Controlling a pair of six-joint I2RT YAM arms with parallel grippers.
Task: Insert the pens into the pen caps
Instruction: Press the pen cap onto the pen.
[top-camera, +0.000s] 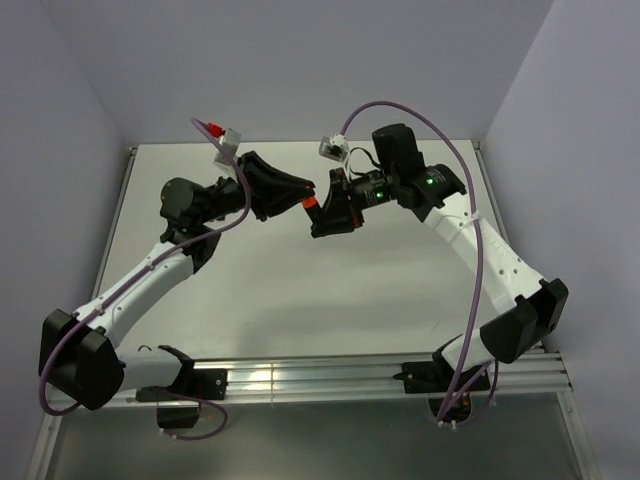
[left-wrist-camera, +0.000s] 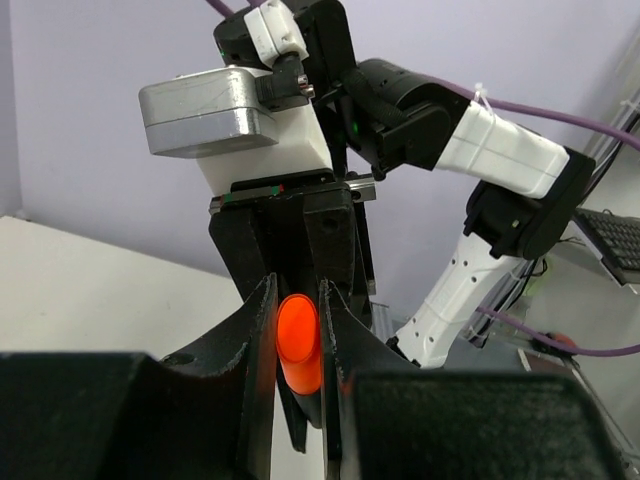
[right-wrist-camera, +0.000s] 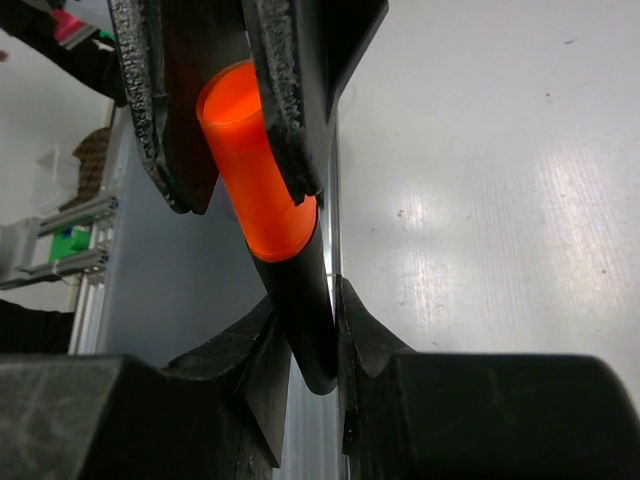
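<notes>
The left gripper squeezes the orange cap and the right gripper squeezes the black pen just in front, so they can push together.

— Counted the pens?
— Found one pen, black-barrelled, with one orange end; couldn't call it a cap for sure.
— Arms?
— Tallied two: left arm, right arm.
— And on them?
— Saw one apiece, so two: left end effector, right end effector. Counted two fingers on each.
— Anything else?
— Noted two purple cables, one tabletop, plus two wrist cameras.
</notes>
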